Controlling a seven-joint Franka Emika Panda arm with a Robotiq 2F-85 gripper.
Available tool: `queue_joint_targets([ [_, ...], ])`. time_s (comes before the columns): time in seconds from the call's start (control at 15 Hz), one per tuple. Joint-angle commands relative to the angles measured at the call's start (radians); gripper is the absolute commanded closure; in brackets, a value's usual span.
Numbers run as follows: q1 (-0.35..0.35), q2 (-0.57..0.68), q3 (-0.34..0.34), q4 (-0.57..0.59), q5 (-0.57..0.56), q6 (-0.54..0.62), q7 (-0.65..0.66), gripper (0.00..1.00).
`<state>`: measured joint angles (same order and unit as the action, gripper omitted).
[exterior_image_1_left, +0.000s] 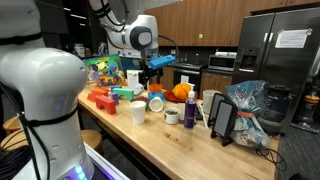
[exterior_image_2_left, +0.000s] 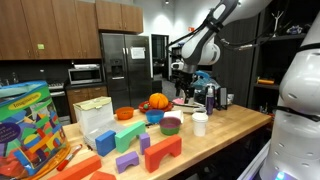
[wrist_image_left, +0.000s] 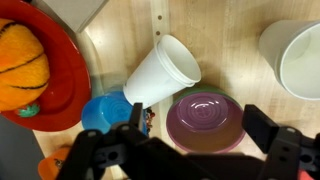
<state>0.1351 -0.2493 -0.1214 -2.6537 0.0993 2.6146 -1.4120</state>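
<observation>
While the gripper (wrist_image_left: 197, 122) hangs in the air over the wooden counter (wrist_image_left: 240, 40), its dark fingers (wrist_image_left: 135, 128) stand wide apart and hold nothing.

- Straight below the hand, in the gap between the fingers: a purple bowl (wrist_image_left: 205, 120), upright, ridged rings showing inside. The hand is clear of it.
- Just beyond the bowl, ahead of the fingertips: a white cup (wrist_image_left: 160, 70) lying on its side, narrow end toward the left finger, wide end pointing away. Its lower edge meets the rim of the purple bowl (or overlaps it; I cannot tell which).
- Outside the left finger: a blue bowl (wrist_image_left: 105, 112), close against the narrow end of the cup.
- Farther out on that side: a red plate (wrist_image_left: 70, 75) carrying an orange plush pumpkin (wrist_image_left: 22, 65).
- Ahead and outside the right finger: a second white cup (wrist_image_left: 295, 55), upright with its mouth open to the camera, well apart from the purple bowl.

In both exterior views the gripper (exterior_image_1_left: 150, 72) (exterior_image_2_left: 180, 82) is raised above the countertop clutter, fingers pointing down.
</observation>
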Motion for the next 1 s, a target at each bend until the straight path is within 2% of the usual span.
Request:
queue_joint_targets([
  [0.0, 0.023, 0.092, -0.027, 0.049, 0.117, 0.046, -0.093, 0.00],
  [0.2, 0.010, 0.132, -0.020, 0.064, 0.233, 0.030, -0.179, 0.00],
  [0.27, -0.019, 0.130, 0.016, 0.056, 0.214, 0.028, -0.151, 0.00],
  [0.93, -0.023, 0.130, 0.029, 0.054, 0.213, 0.028, -0.149, 0.00],
])
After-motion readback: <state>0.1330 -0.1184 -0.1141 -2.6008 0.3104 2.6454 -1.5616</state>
